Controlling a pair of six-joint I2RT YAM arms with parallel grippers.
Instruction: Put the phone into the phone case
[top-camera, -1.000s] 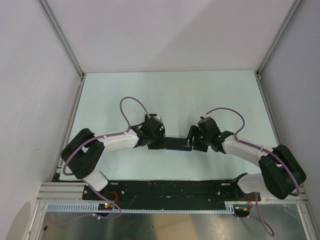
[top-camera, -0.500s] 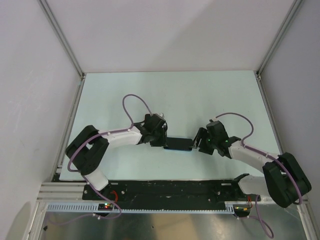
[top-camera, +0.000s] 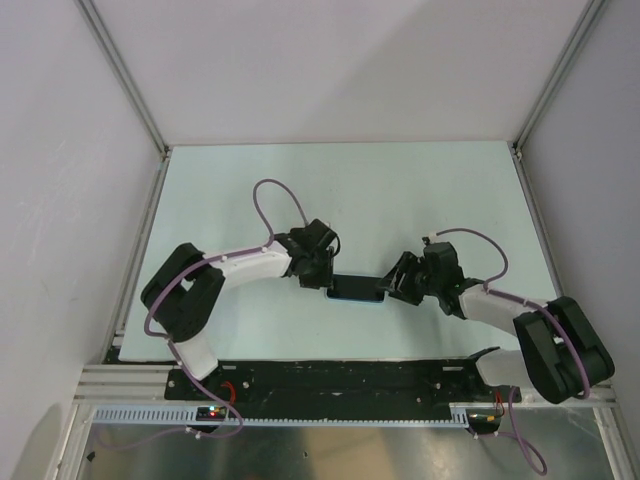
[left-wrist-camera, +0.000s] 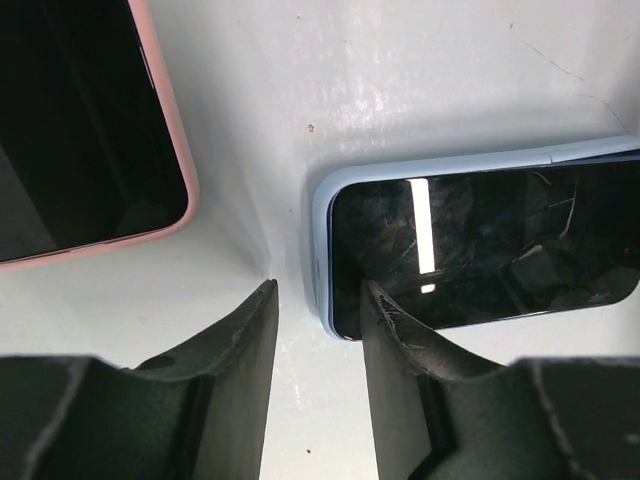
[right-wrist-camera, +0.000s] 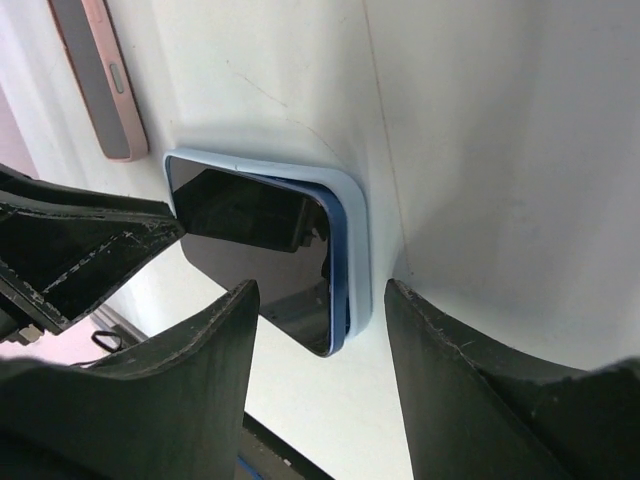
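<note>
Table (top-camera: 400, 190): 2 cases (left-wrist-camera: 322, 240) (left-wrist-camera: 178, 140), prob. 2 phones (left-wrist-camera: 480, 250) (left-wrist-camera: 70, 120).

Blue-cased phone (top-camera: 356, 290) is boxed in at both short ends by the left pincer (top-camera: 322, 277) and right pincer (top-camera: 396, 286), so only its long sides are open. A pink phone (left-wrist-camera: 90, 130) sits just beside the left pincer, but the far half of the bench (top-camera: 340, 190) is free.

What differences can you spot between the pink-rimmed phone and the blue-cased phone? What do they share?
Colour: the pink-rimmed phone has a pink edge; the blue-cased phone a light blue one. Place: the blue-cased phone's end lies between the fingers of the right gripper; the pink-rimmed phone lies off to the side. Fit: the blue rim gapes from the blue-cased phone at one corner; the pink-rimmed phone's rim sits snug. Both lie flat, dark face up.
</note>
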